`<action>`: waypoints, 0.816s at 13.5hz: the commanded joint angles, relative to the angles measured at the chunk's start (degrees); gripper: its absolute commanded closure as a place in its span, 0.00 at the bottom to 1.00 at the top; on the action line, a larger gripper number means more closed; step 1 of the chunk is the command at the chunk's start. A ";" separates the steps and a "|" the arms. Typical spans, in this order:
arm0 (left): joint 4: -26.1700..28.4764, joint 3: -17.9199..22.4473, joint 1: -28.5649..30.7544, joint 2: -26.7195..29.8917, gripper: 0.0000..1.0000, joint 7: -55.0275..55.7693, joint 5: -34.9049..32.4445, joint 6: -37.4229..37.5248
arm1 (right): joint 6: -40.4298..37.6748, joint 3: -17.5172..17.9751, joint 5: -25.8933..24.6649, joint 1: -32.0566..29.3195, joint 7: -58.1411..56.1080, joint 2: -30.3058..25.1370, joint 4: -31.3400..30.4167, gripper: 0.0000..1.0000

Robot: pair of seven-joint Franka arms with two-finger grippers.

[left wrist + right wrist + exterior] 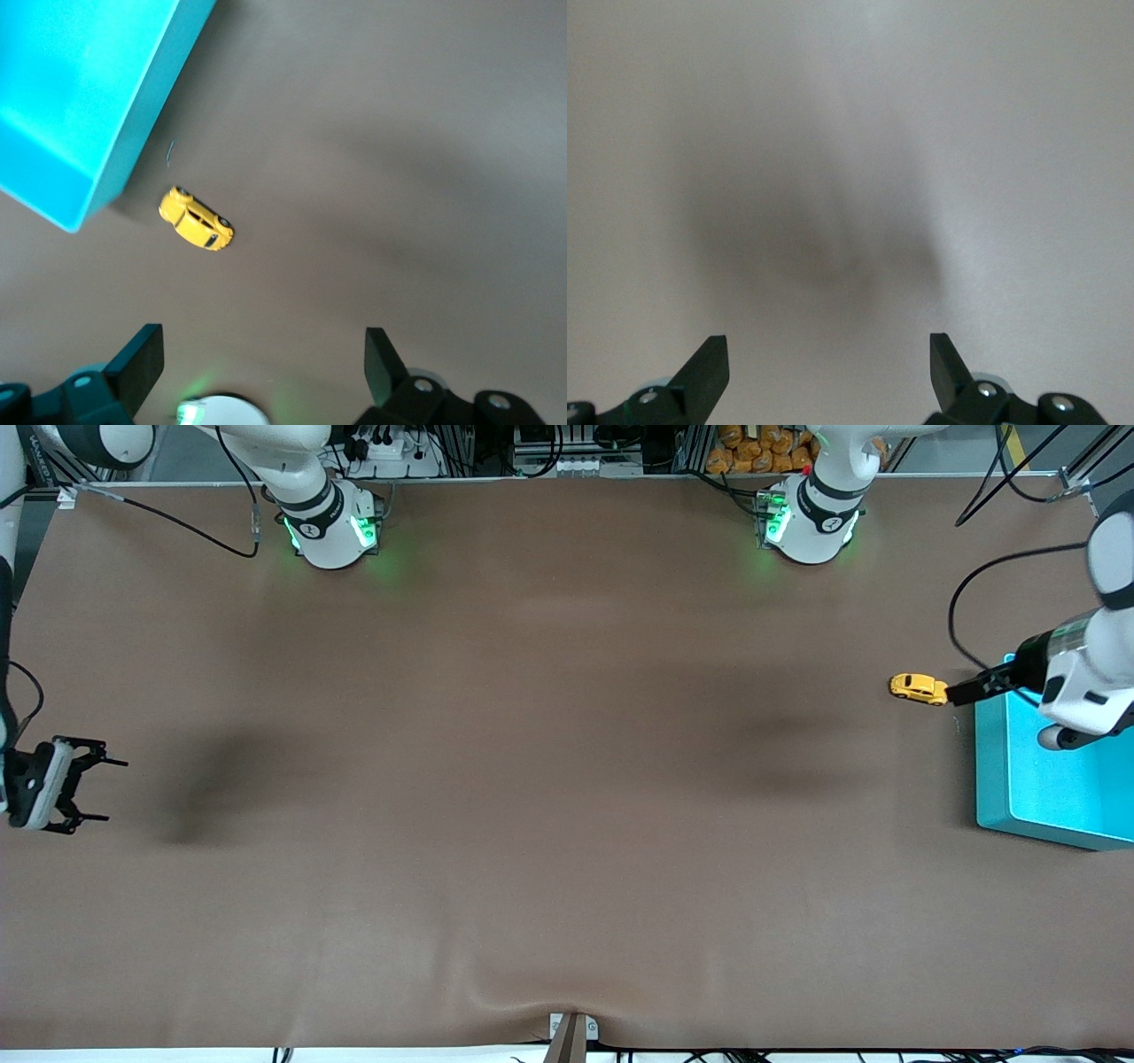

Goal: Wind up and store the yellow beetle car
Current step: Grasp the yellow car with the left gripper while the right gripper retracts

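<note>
Two grippers spread wide, left gripper (955,693) empty, fingertips near tiny rounded yellow beetle car (919,688) beside teal plastic bin (992,779), right gripper (104,789) empty over brown table (532,779), waiting.

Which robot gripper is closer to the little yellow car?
The left gripper, open, up beside the yellow beetle car and bin. The right gripper waits at the table's other end.

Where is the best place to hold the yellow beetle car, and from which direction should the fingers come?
Probably from above, fingers closing on the two long flanks of the yellow beetle car. It sits upright on the table beside the teal bin, and its rounded roof offers no flat hold. The open left gripper hangs over it; the right gripper waits, open.
</note>
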State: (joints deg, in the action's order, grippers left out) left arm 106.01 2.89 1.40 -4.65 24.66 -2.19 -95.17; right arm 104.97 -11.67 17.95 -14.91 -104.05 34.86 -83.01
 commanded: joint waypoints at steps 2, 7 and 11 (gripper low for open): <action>9.71 -0.43 2.89 1.84 0.00 11.98 -0.36 -7.11 | -2.93 -0.02 1.30 2.94 16.02 -3.20 3.12 0.00; 22.64 -0.34 7.12 0.44 0.00 23.15 -0.36 -24.26 | -5.47 -0.02 1.13 6.73 25.73 -4.62 9.26 0.00; 24.68 -0.34 10.37 -2.90 0.00 26.39 -0.27 -28.66 | -5.83 -0.55 0.43 11.64 32.31 -7.51 9.45 0.00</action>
State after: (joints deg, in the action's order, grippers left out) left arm 130.14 3.03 10.36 -6.80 48.16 -2.20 -121.96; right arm 100.26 -11.53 18.21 -5.39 -75.20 29.36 -73.37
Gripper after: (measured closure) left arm 0.000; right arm 0.000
